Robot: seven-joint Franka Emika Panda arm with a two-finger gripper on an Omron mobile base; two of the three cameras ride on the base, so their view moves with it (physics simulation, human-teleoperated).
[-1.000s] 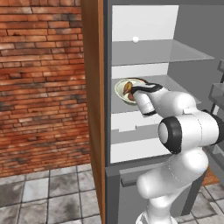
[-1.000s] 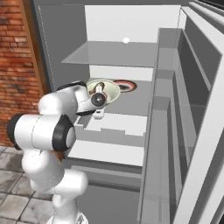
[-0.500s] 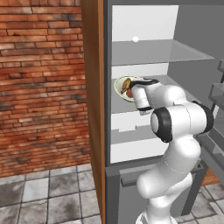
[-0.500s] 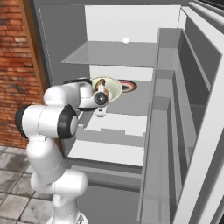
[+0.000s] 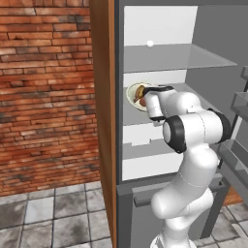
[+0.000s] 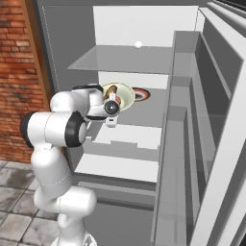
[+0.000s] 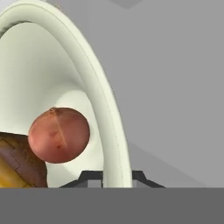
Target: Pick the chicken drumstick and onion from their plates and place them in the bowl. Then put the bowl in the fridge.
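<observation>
The pale greenish-cream bowl [image 7: 89, 83] is inside the fridge [image 5: 102, 111], tilted at the level of the middle shelf [image 6: 149, 113]. My gripper [image 7: 112, 176] is shut on its rim, one fingertip on each side. Inside the bowl lie the reddish-brown onion [image 7: 59, 134] and, beside it, the golden-brown chicken drumstick [image 7: 16, 165]. From the left base view the bowl [image 5: 133, 95] shows at the shelf's left with the drumstick [image 5: 140, 91] in it, and my gripper [image 5: 151, 98] is at its right edge. The right base view has the bowl [image 6: 123, 94] just past my gripper [image 6: 112, 100].
A glass shelf [image 5: 169, 57] hangs above the bowl, with a small white ball [image 6: 139, 44] at the back. A dark red ring [image 6: 142, 94] lies on the shelf behind the bowl. Grey door racks [image 6: 190, 120] stand close on the right. A brick wall [image 5: 46, 92] is left of the fridge.
My arm has reached further into the fridge, its elbow rising, and the bowl has gone a little deeper along the middle shelf with the gripper still on its rim.
</observation>
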